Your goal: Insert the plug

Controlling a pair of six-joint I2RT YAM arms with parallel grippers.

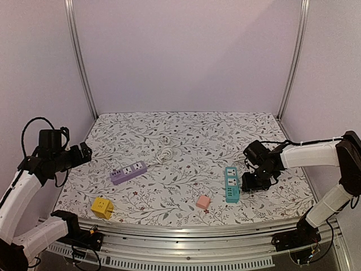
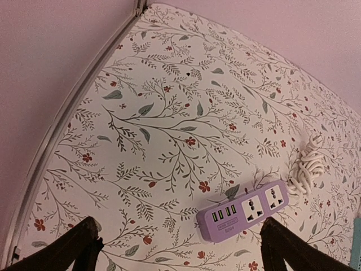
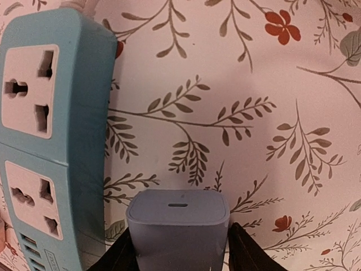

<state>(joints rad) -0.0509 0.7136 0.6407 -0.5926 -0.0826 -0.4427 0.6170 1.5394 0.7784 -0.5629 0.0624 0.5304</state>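
At lower centre of the right wrist view: blue-grey plug (image 3: 177,223), just beside the teal strip (image 3: 53,141).
Right tool (image 3: 180,251): narrowed onto the plug, a finger against each flank.
Teal strip from plug: left of frame, long axis running top to bottom, sockets facing the camera.
Nearer arm: right; left tool (image 1: 84,152) gapes wide, empty, well apart.
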